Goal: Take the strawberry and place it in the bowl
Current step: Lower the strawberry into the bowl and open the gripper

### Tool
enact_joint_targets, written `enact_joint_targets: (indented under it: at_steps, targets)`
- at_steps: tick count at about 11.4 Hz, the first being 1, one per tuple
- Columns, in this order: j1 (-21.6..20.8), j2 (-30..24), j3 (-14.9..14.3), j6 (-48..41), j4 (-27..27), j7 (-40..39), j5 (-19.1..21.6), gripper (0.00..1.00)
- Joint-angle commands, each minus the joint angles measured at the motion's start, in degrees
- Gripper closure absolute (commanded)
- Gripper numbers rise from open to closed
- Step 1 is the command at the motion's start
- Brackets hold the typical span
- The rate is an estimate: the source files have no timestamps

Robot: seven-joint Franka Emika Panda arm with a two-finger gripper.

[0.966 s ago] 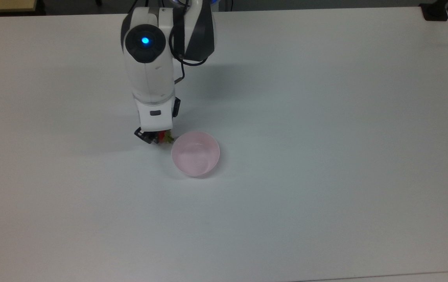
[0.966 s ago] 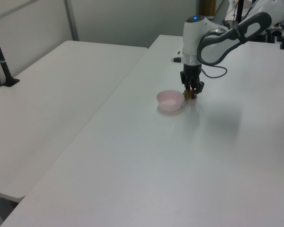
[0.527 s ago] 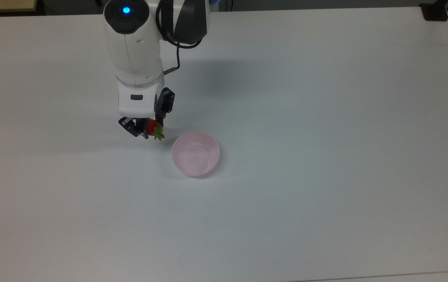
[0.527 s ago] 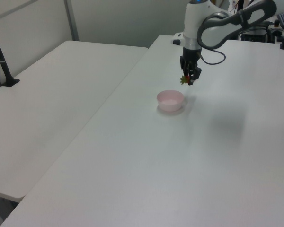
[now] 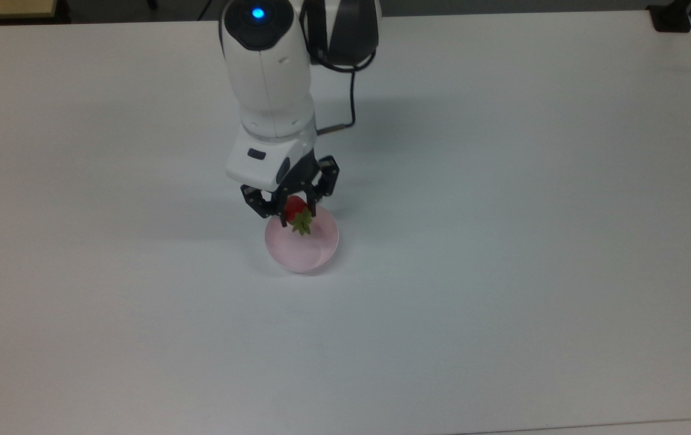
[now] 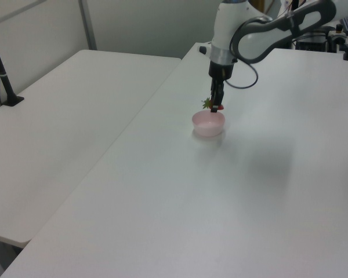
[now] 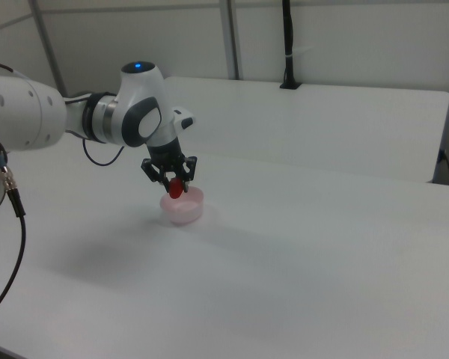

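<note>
Jaws are gripping the strawberry (image 5: 295, 208) above the pink bowl (image 5: 309, 251), which is sitting on the white counter (image 5: 502, 241).

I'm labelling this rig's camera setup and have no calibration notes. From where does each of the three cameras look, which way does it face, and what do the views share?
Top view: high above the table, looking down; arm enters from the top edge, gripper holding the strawberry over the bowl.
Left view: raised off one side, looking along the table; arm comes from the upper right, a second table on the left view's left.
Right view: raised off the opposite side; arm comes from the right view's left.
Shared: gripper, strawberry, bowl, table.
</note>
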State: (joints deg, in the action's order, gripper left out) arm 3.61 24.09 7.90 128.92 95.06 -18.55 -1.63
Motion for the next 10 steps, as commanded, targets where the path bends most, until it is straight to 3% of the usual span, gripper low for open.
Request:
enact_joint_targets:
  at_steps: [1, 2, 3, 4, 5, 6, 7, 8, 10]
  targets:
    - [-1.06, 3.94, -0.34, 4.41, -0.93, 8.26, 0.15, 0.53]
    - [-0.97, 3.95, -0.34, 4.33, -0.93, 8.36, 0.14, 0.50]
    - [-0.97, 3.86, -0.34, 4.33, -0.93, 8.36, 0.14, 0.41]
    - [-0.80, 3.68, -0.43, 4.06, -0.93, 8.36, 0.14, 0.31]
    - [-0.62, 2.90, -0.43, 3.63, -0.84, 8.45, 0.31, 0.13]
    - [-0.53, 1.41, -0.43, 3.27, -0.58, 8.36, 0.32, 0.06]
    - [-0.53, -0.87, -0.78, 1.27, -0.14, 8.36, 0.32, 0.05]
    - [-0.53, -3.67, -1.04, -3.54, -0.23, 8.45, 0.40, 0.00]
    - [-0.45, -9.82, -1.31, -15.66, -0.23, 8.45, 0.14, 0.00]
